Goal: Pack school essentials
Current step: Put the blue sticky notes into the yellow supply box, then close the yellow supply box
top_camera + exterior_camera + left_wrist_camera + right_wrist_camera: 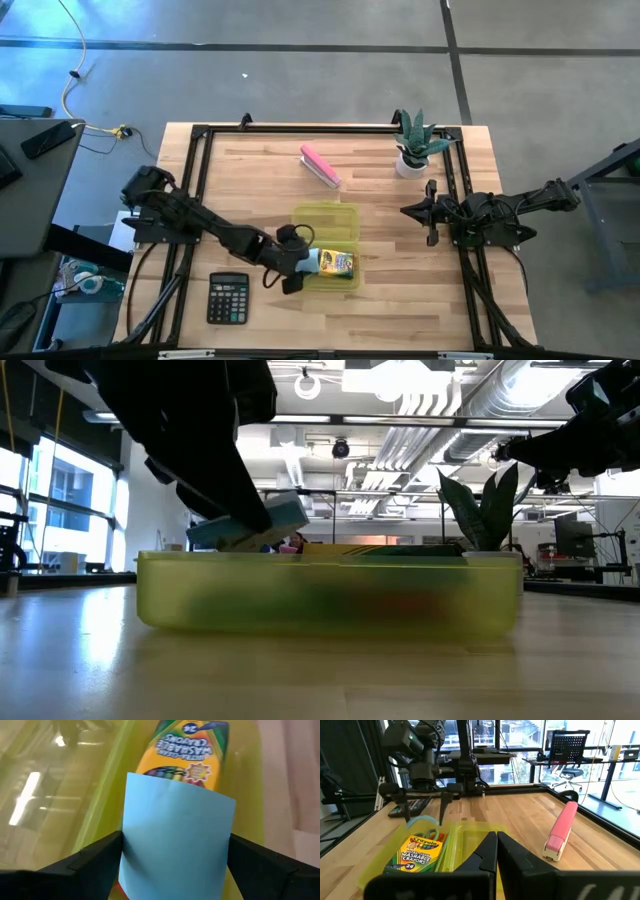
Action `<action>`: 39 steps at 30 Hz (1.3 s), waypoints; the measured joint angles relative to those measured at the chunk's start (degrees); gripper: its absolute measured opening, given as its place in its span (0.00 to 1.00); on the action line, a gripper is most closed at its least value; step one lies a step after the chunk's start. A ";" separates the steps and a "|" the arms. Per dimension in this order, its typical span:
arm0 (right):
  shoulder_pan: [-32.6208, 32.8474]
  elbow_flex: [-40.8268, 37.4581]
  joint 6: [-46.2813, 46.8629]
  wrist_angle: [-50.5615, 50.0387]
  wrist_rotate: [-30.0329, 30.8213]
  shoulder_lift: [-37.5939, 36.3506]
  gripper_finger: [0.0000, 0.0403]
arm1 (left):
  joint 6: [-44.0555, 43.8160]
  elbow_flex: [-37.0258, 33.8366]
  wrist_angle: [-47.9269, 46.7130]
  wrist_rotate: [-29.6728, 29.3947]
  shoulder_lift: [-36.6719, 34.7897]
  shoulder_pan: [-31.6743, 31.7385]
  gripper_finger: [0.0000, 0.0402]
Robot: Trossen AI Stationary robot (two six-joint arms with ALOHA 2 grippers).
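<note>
A translucent yellow-green case (pixel 325 222) lies open mid-table, and its tray holds the yellow crayon box (pixel 337 264) (pixel 192 750) (pixel 416 852). Beside the crayons, green scissor handles (pixel 431 833) and orange-red pens (pixel 441 840) show in the right wrist view. My left gripper (pixel 297 266) (pixel 424 811) is at the tray's left end, shut on the light-blue note pad (pixel 313 261) (pixel 272 520) (pixel 175 845). My right gripper (pixel 408 211) (pixel 496 847) waits shut near the table's right side, touching nothing. My left gripper pinches the note pad between its two fingers, one finger (pixel 95 862) on each of two opposite side edges (pixel 125 845). The fingers come slanting down from the table's left. The pad is tilted, lifted at the tray's rim, its free end over the crayon box.
A black calculator (pixel 228 298) lies near the front edge, left of the case. A pink oblong block (pixel 321 166) (pixel 560 832) lies toward the far side, and a potted plant (pixel 413 150) stands at the far right. Black frame rails (pixel 195 170) run along the table's sides.
</note>
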 joint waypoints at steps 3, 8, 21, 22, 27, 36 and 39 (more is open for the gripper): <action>0.00 0.00 0.00 0.00 -0.02 -0.01 0.00 | -0.55 0.00 -0.47 -0.97 -0.06 -0.06 0.83; 0.00 0.00 0.00 0.00 0.00 0.03 0.00 | 0.36 0.00 -0.85 -0.91 -0.06 -0.11 0.93; 0.00 0.00 0.00 0.00 0.00 0.02 0.00 | 2.76 0.01 -2.97 -1.01 -2.59 -0.35 1.00; 0.00 0.00 0.00 -0.02 0.00 0.02 0.00 | 3.30 0.00 -3.28 -1.29 -3.59 -0.35 1.00; 0.00 0.00 0.00 0.00 0.00 -0.05 0.00 | 7.67 0.04 -5.32 -3.73 -9.45 -0.35 1.00; 0.00 0.00 0.00 -0.01 0.00 0.53 0.00 | 8.79 -1.74 -14.63 -10.72 -23.30 -0.35 1.00; 0.00 0.00 0.00 -0.02 0.00 0.74 0.00 | 6.76 -5.28 -15.47 -13.73 -28.33 -0.31 1.00</action>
